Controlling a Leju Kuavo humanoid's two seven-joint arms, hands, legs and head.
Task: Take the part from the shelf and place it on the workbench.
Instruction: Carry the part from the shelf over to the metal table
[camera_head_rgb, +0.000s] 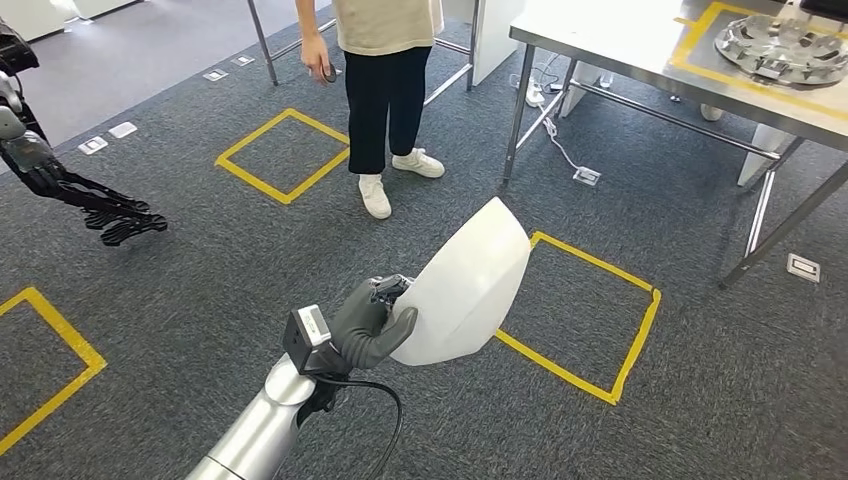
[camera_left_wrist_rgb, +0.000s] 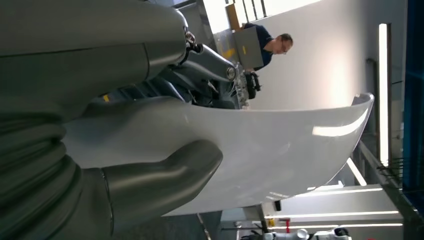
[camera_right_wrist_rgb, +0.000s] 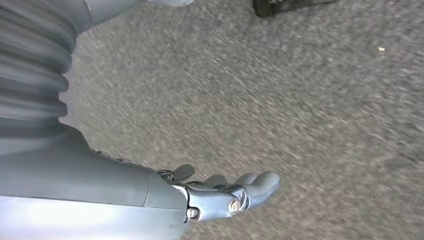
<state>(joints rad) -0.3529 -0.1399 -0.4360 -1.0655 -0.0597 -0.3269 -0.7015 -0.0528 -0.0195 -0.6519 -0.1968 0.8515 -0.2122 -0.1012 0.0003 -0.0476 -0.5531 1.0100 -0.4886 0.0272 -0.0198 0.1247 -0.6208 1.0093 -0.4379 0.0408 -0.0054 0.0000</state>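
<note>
The part is a large white curved shell (camera_head_rgb: 465, 285). My left hand (camera_head_rgb: 365, 325) grips its lower edge and holds it up over the grey carpet in the middle of the head view. In the left wrist view the thick grey thumb (camera_left_wrist_rgb: 165, 175) presses on the shell's (camera_left_wrist_rgb: 280, 150) smooth outer face, with the darker fingers behind its rim. The workbench (camera_head_rgb: 620, 40), a metal table with a yellow taped outline, stands at the far right. My right hand (camera_right_wrist_rgb: 225, 192) hangs over the carpet, its fingers loosely stretched out and holding nothing.
A person (camera_head_rgb: 385, 90) stands ahead, to the left of the bench. A round silver fixture (camera_head_rgb: 780, 45) lies on the bench. Yellow taped squares (camera_head_rgb: 590, 320) (camera_head_rgb: 285, 155) mark the floor. A dark mechanical arm with a black hand (camera_head_rgb: 120, 220) reaches in at the left edge.
</note>
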